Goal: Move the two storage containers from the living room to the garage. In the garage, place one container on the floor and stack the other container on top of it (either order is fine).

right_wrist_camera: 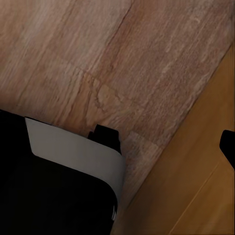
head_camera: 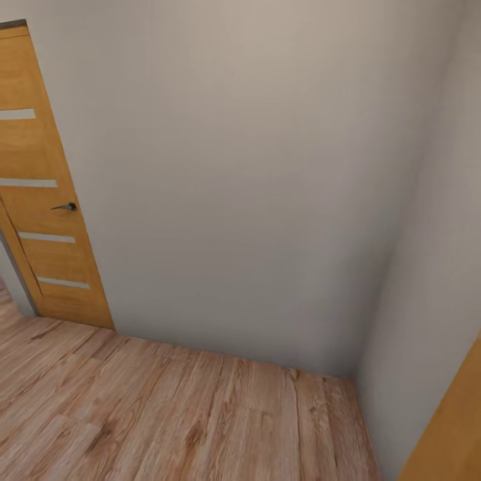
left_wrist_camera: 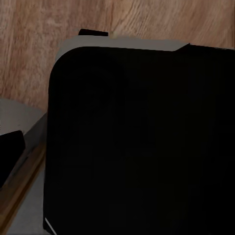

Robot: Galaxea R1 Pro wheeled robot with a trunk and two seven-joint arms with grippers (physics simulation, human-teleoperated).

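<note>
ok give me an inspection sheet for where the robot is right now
surface: light wood-plank floor, bare where the head view shows it
job's things: nothing seen
clutter: nothing seen
grippers: cannot tell their state; the wrist views show dark robot bodywork with a pale grey panel over the planks
cables: nothing seen
surroundings: plain beige wall straight ahead meeting a second wall at a corner on the right; wooden door with pale glazed strips and a dark lever handle on the left; an orange wood panel edge at lower right
</note>
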